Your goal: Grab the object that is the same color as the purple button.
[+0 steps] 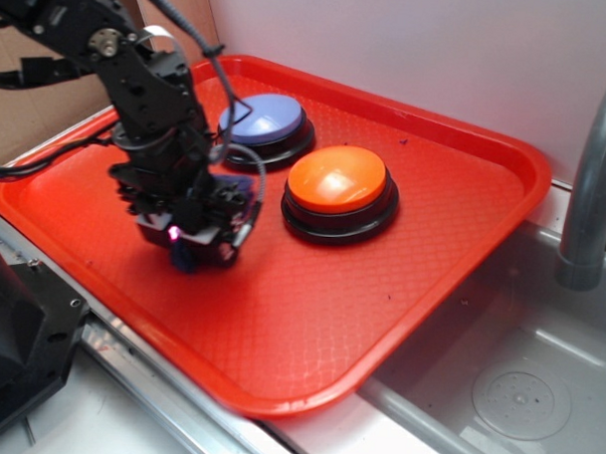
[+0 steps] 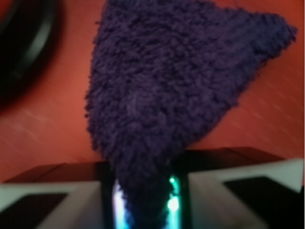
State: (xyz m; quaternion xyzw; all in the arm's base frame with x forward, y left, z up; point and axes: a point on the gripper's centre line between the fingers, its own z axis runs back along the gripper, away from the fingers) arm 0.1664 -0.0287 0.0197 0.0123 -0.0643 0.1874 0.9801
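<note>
You have the gripper down at the tray surface, on the left part of the tray and just left of the orange button. In the wrist view the purple cloth fills most of the frame, its narrow corner running down between the two fingers, which look closed in on that corner. So you are pinching the cloth by its tip, while the wide part appears to lie flat on the red tray beyond the fingers. The exterior view hides the cloth almost entirely behind the gripper body, so trust the wrist camera here.

To do this step well, keep the squeeze firm before you lift, since fuzzy fabric held by one corner can slide out. Raise straight up and slowly, and watch that the corner stays seated between the pads. Avoid drifting right or far, where the orange button and the purple button sit near the arm.

The arm reaches in from the far left and bends steeply down, with the wrist pointing almost straight at the tray and cables looping beside the purple button
</note>
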